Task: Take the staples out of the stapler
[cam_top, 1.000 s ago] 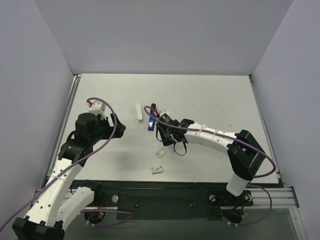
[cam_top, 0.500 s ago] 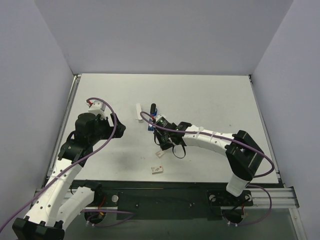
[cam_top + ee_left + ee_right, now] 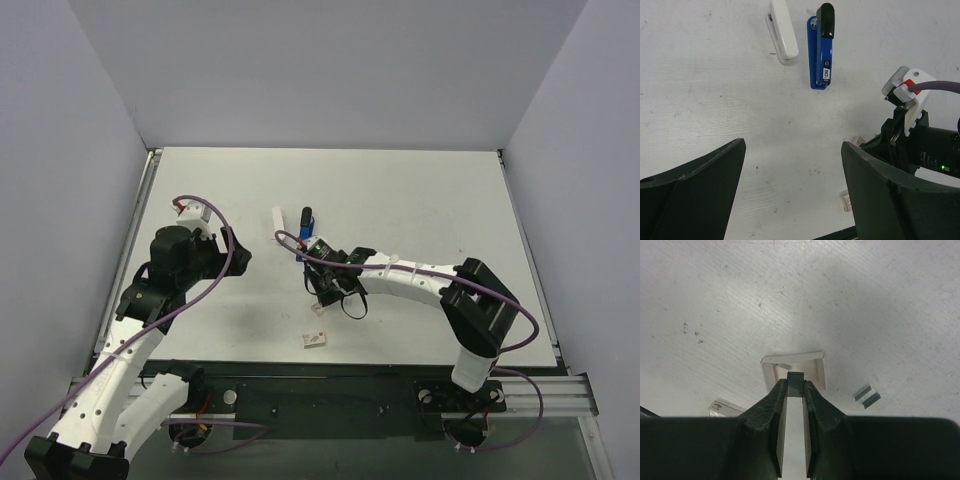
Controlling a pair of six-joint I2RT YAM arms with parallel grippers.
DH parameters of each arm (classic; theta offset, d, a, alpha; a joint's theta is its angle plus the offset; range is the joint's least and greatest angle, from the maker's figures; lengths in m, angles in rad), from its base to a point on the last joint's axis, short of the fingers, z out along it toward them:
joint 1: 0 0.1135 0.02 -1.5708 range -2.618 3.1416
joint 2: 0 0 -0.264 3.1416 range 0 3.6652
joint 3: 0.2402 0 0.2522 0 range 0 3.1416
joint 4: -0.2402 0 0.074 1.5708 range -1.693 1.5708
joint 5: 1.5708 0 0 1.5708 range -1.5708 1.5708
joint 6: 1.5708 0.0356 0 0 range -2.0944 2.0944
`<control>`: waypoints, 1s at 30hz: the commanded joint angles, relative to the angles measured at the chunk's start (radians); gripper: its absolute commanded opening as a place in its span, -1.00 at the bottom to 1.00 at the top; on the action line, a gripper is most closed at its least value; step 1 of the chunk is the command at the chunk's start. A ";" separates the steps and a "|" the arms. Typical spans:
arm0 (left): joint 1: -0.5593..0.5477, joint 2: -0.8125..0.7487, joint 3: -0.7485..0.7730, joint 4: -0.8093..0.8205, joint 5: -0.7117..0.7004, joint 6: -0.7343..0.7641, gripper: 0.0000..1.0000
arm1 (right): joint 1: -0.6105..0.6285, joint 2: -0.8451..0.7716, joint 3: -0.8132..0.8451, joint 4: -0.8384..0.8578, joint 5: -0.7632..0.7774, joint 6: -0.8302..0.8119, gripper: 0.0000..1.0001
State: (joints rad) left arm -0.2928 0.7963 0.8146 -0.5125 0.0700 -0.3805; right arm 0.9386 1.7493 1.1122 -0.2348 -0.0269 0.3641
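Note:
The blue stapler [image 3: 306, 228] with a black end lies flat on the table, also in the left wrist view [image 3: 821, 50]. My right gripper [image 3: 796, 382] is shut on a short strip of staples [image 3: 797, 377], held over a small open cream cardboard tray [image 3: 771, 371]. In the top view the right gripper [image 3: 325, 290] is just near of the stapler and apart from it. My left gripper [image 3: 792, 190] is open and empty, hovering above bare table to the left of the stapler [image 3: 236, 256].
A plain white bar [image 3: 278, 225] lies left of the stapler, also in the left wrist view [image 3: 781, 30]. A loose clump of staples [image 3: 867, 396] lies right of the tray. A small cream box [image 3: 314, 340] sits near the front edge.
My right gripper has moved from the stapler's near end toward the front, to over the small tray, leaving the stapler still partly covered by the wrist and cable in the top view. The left arm has not moved.

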 commanded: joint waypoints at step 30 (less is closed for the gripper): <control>0.009 -0.012 0.003 0.042 0.017 0.006 0.76 | 0.008 0.035 0.014 -0.004 0.019 -0.013 -0.64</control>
State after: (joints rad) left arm -0.2924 0.7952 0.8146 -0.5125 0.0734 -0.3805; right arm 0.9432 1.7790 1.1122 -0.2279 -0.0265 0.3614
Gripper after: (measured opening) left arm 0.880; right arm 0.172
